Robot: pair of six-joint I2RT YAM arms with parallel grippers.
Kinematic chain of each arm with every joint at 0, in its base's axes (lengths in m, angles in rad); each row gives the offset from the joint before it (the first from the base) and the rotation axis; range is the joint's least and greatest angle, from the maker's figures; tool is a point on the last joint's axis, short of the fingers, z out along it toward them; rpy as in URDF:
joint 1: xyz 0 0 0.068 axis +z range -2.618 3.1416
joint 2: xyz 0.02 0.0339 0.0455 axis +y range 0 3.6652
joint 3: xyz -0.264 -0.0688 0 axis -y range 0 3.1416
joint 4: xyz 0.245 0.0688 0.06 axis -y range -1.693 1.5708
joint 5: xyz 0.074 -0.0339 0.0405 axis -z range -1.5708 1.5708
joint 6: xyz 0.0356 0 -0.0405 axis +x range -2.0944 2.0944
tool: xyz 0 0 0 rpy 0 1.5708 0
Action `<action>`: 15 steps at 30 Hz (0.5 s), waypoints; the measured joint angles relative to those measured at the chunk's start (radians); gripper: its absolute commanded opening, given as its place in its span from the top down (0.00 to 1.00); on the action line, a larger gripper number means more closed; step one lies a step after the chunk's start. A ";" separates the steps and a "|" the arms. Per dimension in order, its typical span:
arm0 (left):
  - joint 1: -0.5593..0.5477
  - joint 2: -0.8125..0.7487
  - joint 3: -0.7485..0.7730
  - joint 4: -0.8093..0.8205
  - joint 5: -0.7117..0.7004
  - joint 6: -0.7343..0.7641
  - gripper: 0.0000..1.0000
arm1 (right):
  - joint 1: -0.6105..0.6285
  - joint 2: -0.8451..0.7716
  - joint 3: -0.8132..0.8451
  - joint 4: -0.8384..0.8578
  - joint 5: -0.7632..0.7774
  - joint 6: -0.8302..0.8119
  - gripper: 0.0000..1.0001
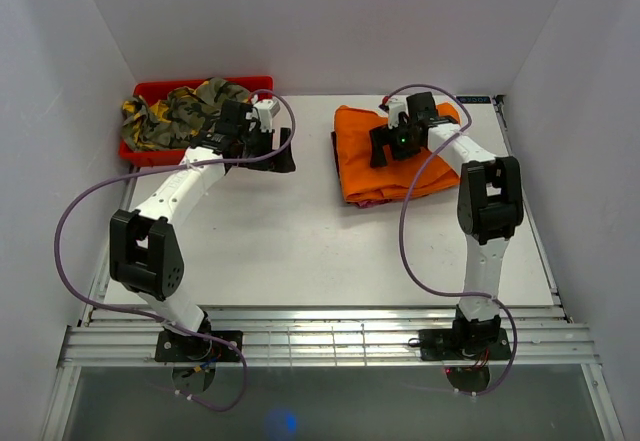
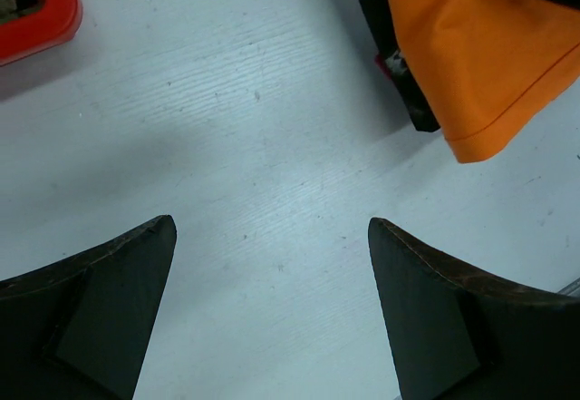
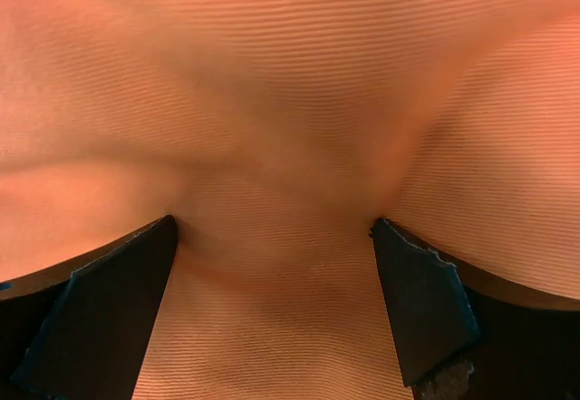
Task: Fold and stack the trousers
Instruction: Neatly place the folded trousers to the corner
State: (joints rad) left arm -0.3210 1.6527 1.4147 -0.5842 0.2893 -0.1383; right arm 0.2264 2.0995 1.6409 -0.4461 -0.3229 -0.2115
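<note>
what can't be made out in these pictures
Right wrist view: trousers fill the frame, edges cut off; whether the right pincer touches them is unclear.
Left wrist view: dark cloth mostly under the orange; red bin cut by the corner.
Top view: right arm covers part of them.

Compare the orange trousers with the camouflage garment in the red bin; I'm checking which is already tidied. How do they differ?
Colour: the trousers are plain orange; the camouflage garment is patterned green and yellow. Pose: the trousers lie folded fairly flat; the camouflage garment is crumpled in a heap. Place: the trousers rest on a dark garment on the table; the camouflage garment sits in the red bin. Both are soft cloth.
</note>
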 measured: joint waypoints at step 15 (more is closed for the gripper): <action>0.054 0.055 0.085 -0.119 -0.044 0.041 0.02 | -0.291 0.194 0.257 0.092 -0.046 -0.020 0.09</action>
State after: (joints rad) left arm -0.2672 1.7073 1.4994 -0.7029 0.2455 -0.0975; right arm -0.0647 2.2932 1.8984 -0.3542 -0.3687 -0.2317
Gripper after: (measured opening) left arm 0.977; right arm 0.918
